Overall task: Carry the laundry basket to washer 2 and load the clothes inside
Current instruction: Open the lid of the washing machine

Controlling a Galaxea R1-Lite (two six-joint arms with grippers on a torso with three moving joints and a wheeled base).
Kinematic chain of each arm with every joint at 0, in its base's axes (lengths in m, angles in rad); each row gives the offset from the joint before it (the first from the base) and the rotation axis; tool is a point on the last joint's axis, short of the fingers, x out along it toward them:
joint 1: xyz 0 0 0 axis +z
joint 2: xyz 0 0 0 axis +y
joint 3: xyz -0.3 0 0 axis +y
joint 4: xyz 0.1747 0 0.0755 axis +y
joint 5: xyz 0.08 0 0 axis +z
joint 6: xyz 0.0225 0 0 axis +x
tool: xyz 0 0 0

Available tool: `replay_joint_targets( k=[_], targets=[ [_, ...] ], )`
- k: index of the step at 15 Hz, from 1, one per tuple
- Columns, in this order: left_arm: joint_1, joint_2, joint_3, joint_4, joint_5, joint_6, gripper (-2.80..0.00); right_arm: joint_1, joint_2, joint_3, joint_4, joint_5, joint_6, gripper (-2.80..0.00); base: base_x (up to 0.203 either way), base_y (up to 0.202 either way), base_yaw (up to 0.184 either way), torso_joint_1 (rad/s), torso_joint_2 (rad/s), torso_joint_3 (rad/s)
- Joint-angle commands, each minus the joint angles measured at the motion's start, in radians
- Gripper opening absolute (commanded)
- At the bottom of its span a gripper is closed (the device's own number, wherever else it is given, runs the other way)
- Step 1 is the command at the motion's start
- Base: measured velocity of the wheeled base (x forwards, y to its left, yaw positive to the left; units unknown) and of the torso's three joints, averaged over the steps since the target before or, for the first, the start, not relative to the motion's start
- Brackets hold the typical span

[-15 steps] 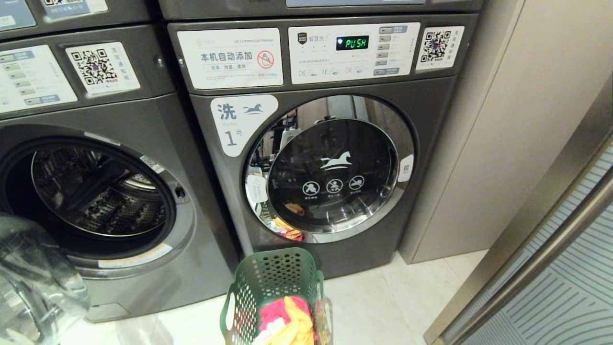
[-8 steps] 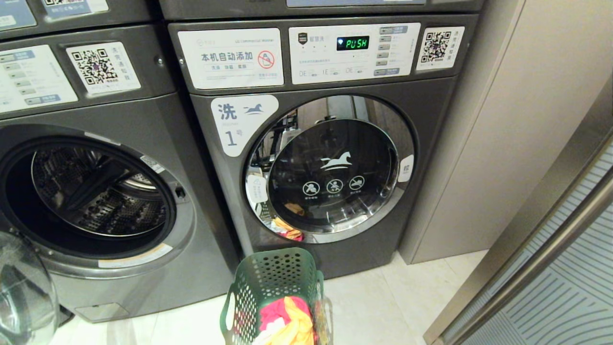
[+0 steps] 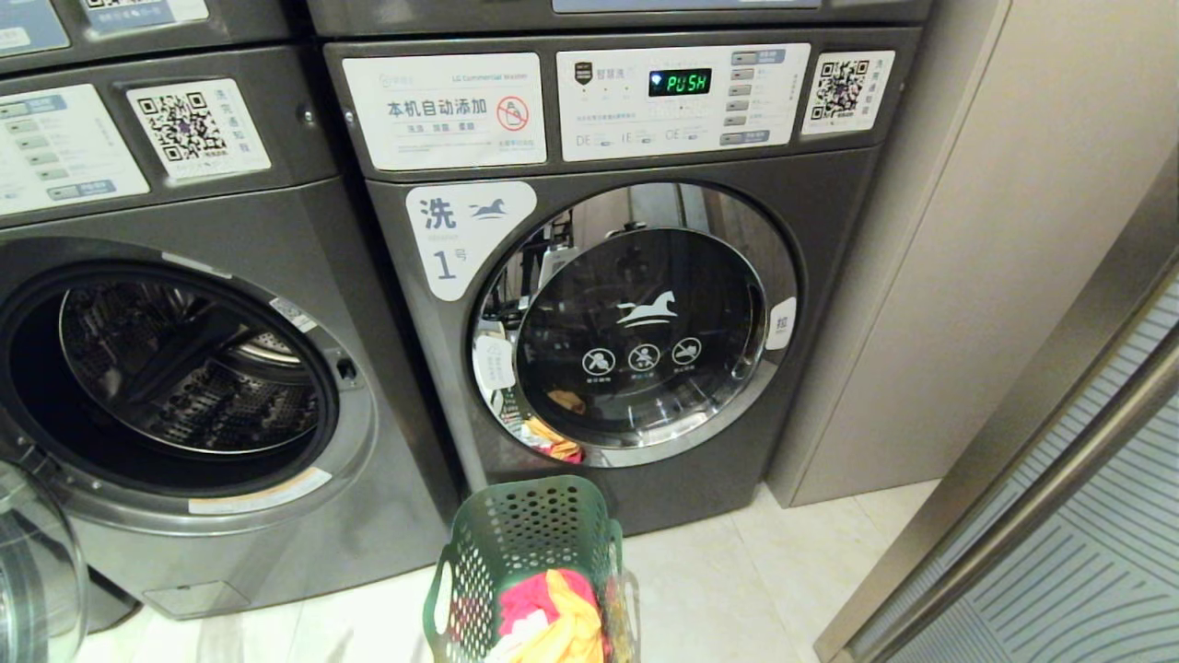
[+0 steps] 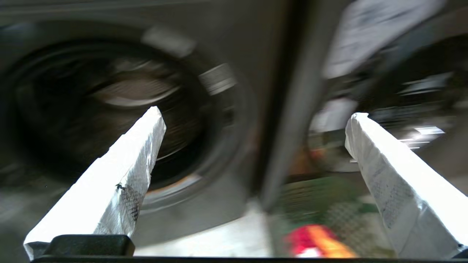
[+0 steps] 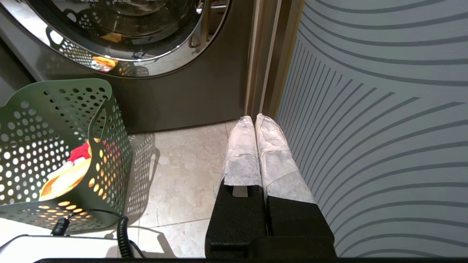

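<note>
The dark green laundry basket (image 3: 530, 552) stands on the floor in front of the washer labelled 1 (image 3: 636, 322). Red, yellow and white clothes (image 3: 553, 612) lie inside it. To the left is a like dark grey washer (image 3: 184, 368) with its drum open; its number label is out of view. Its glass door (image 3: 37, 571) hangs swung out at the far lower left. My left gripper (image 4: 256, 112) is open and empty, facing the open drum and the seam between the two machines, with the basket (image 4: 329, 197) blurred beside it. My right gripper (image 5: 255, 118) is parked, shut, low beside the basket (image 5: 55, 146).
Washer 1 has its door closed and its display reads PUSH. A beige cabinet wall (image 3: 967, 276) and a striped panel with a metal frame (image 3: 1087, 516) close off the right side. A black coiled cable (image 5: 122, 233) lies by the basket. Pale tile floor (image 3: 737, 589) surrounds it.
The open glass door at the lower left has swung further left, toward the picture's edge. The basket and the right arm have not moved.
</note>
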Motion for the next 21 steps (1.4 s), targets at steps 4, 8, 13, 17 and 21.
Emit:
replay_joint_targets(
  k=[4, 8, 13, 17, 21],
  targets=[
    [-0.172, 0.278, 0.027, -0.037, 0.501, 0.122, -2.8, 0.0, 0.001, 0.0, 0.001, 0.0, 0.0, -2.8, 0.0, 0.0, 0.0, 0.0, 0.0, 0.0],
    [-0.143, 0.325, 0.027, -0.096, 0.631, 0.132, -2.8, 0.0, 0.001, 0.0, 0.001, 0.0, -0.001, -2.8, 0.0, 0.0, 0.0, 0.0, 0.0, 0.0],
    [-0.167, 0.392, 0.034, -0.097, 1.254, 0.134, -2.8, 0.0, 0.001, 0.0, 0.001, 0.0, -0.001, -2.8, 0.0, 0.0, 0.0, 0.0, 0.0, 0.0],
    [-0.162, 0.458, -0.004, -0.095, 1.561, 0.136, -2.8, 0.0, 0.001, 0.0, 0.001, 0.0, -0.001, -2.8, 0.0, 0.0, 0.0, 0.0, 0.0, 0.0],
    [-0.125, 0.517, -0.096, -0.096, 1.707, 0.136, -2.8, 0.0, 0.001, 0.0, 0.001, 0.0, -0.001, -2.8, 0.0, 0.0, 0.0, 0.0, 0.0, 0.0]
  ],
)
